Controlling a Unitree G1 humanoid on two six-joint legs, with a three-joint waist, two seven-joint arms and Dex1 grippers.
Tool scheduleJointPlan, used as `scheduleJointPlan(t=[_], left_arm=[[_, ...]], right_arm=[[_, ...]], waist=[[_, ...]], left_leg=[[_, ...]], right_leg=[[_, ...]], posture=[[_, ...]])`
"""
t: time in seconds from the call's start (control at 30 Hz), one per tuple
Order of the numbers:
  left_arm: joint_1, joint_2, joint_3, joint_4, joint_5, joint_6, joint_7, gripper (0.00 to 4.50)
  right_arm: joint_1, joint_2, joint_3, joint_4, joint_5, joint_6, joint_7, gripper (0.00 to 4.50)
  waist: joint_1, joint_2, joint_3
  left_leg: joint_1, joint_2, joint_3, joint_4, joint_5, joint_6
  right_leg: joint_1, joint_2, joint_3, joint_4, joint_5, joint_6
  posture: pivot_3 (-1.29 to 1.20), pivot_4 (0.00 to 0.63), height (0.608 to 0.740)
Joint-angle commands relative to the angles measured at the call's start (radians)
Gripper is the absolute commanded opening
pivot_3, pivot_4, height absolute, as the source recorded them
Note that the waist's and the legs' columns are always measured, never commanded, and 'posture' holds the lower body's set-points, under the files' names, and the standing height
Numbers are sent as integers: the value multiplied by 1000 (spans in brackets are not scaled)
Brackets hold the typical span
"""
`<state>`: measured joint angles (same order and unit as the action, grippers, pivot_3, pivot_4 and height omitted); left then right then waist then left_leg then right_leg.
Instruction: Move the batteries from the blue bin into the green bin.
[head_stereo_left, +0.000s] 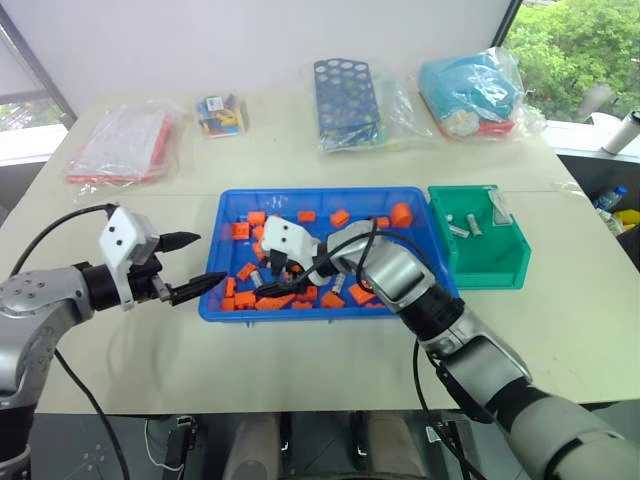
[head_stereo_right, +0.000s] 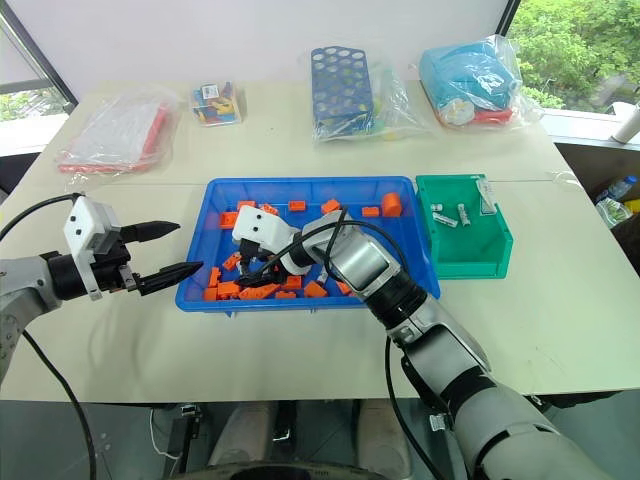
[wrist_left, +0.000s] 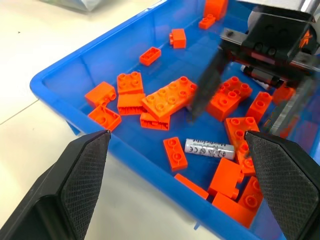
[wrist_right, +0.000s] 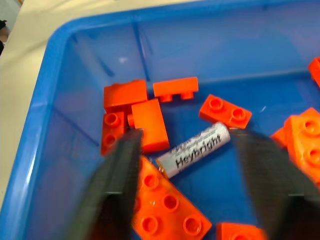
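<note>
Right pincer (wrist_right: 185, 165) astride battery (wrist_right: 194, 150)

light: bright, even daylight (windows behind) | blur: right wrist view fingers (wrist_right: 120, 180)

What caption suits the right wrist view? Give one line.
Right gripper straddles a battery among orange bricks in the blue bin.

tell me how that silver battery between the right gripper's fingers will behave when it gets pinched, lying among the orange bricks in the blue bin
The battery is a smooth, round metal cylinder, so it will probably be rigid but may slip or roll out of the right gripper. It lies flat on the blue bin floor, and the orange bricks touching it may limit rolling.
</note>
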<state>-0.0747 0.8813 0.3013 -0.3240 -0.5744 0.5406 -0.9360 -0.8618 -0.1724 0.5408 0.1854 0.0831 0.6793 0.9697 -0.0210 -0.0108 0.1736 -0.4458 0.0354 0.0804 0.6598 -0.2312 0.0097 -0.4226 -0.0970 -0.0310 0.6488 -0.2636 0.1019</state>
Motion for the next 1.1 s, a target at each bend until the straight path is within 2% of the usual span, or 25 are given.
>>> scheduleJointPlan(t=[0.03,0.43,0.9,0.93,1.0,1.07,1.1], left_arm=[[-16,13,11,-18,5,-11,0,4500],[-49,16,0,-30,4,1,12,4500],[-70,14,-8,-22,19,-4,15,4500],[-71,13,-8,-22,20,-5,14,4500],[-70,13,-9,-23,18,-4,11,4500],[-68,14,-9,-24,15,-2,7,4500],[-66,15,-8,-25,12,0,3,4500]], right_arm=[[2,13,2,-39,-1,5,-5,2755],[-16,58,-11,83,-14,15,-59,2755],[-12,73,44,142,-76,-15,-55,2755],[-11,71,51,139,-82,-20,-53,2210],[-12,65,67,136,-99,-35,-54,1496],[-12,66,77,130,-108,-35,-55,420],[-13,66,82,123,-111,-32,-52,37]], waist=[[0,0,0],[-1,0,0],[-24,0,0],[-24,0,0],[-24,0,0],[-23,-1,0],[-23,-1,-1]], left_leg=[[0,0,0,0,0,0],[0,0,0,-1,0,0],[2,0,0,-8,3,-4],[3,0,0,-9,3,-4],[3,0,0,-9,3,-4],[3,0,0,-9,3,-4],[3,0,1,-9,3,-4]], right_leg=[[0,0,0,0,0,0],[0,0,0,0,-1,-3],[-2,0,0,-1,0,-1],[-2,0,0,-1,0,-1],[-2,0,0,-1,0,-1],[-2,0,0,-1,0,-1],[-2,0,0,-1,0,-1]], posture=[[0,150,737],[0,150,737],[0,150,737],[0,150,737],[0,150,737],[0,150,737],[0,150,737]])
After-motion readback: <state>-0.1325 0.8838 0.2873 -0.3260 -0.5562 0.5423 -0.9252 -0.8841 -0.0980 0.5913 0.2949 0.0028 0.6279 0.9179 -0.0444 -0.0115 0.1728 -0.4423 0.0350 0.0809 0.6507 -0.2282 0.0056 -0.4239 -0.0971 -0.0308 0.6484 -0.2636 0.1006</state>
